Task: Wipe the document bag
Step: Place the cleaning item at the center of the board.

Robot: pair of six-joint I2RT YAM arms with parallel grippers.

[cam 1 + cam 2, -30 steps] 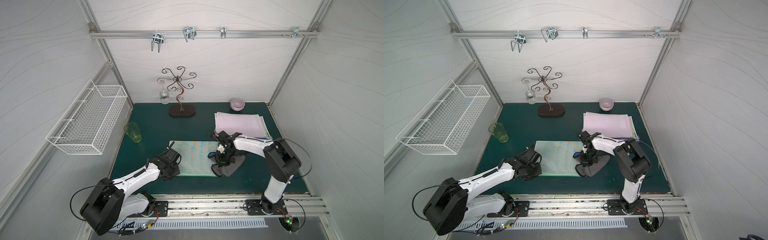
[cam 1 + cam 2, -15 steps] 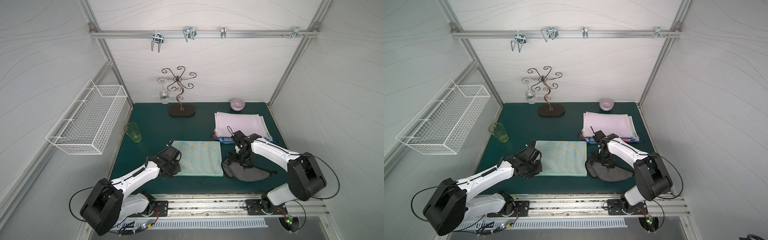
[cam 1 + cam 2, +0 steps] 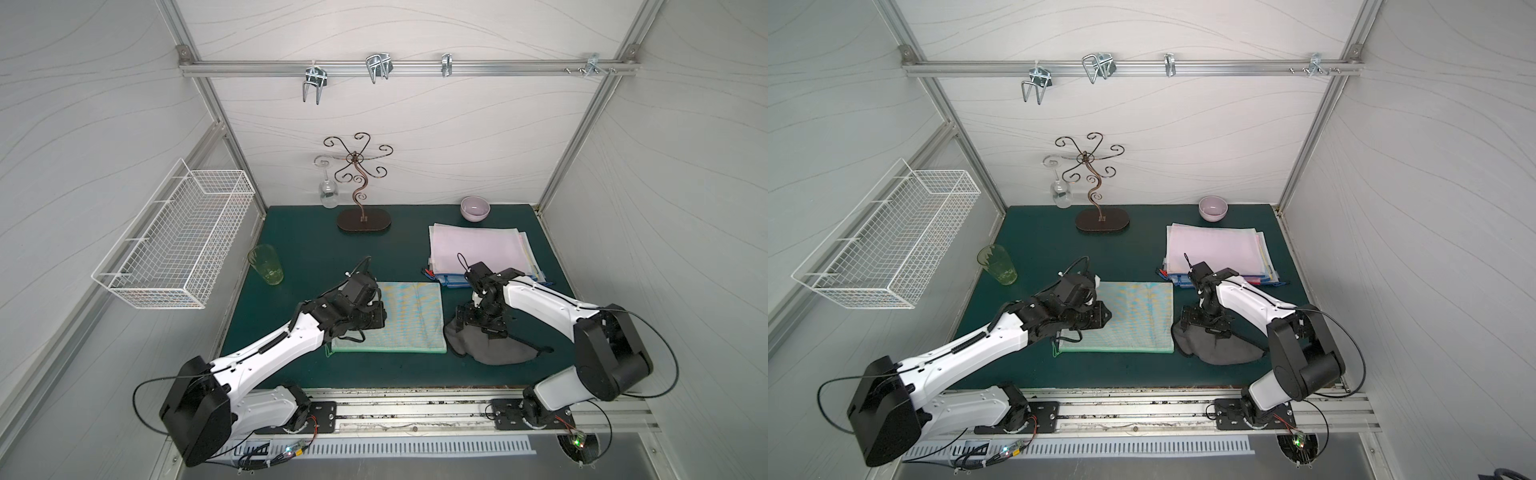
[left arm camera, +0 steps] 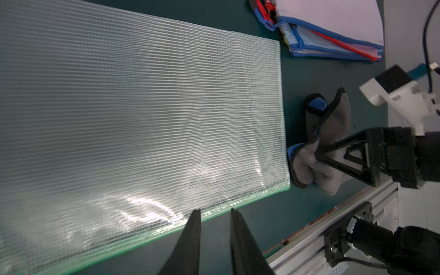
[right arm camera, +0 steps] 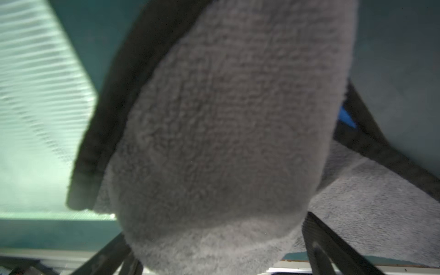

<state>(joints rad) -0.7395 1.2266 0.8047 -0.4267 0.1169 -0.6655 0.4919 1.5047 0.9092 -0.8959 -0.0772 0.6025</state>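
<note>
Fingers of the right gripper are standing spread wide and pointing down into a bunched grey cloth. The cloth is bulging between them, unsqueezed, and lying on the green mat. It is sitting just beside the right edge of the document bag, a pale mesh pouch lying flat near the mat's front centre. The left gripper is hanging over the bag's left side with its jaws slightly parted, gripping nothing. Farther back on the right, a stack of folders is lying behind the right wrist, with a pink bowl standing behind the stack. A green cup is standing at the mat's left edge.
</note>
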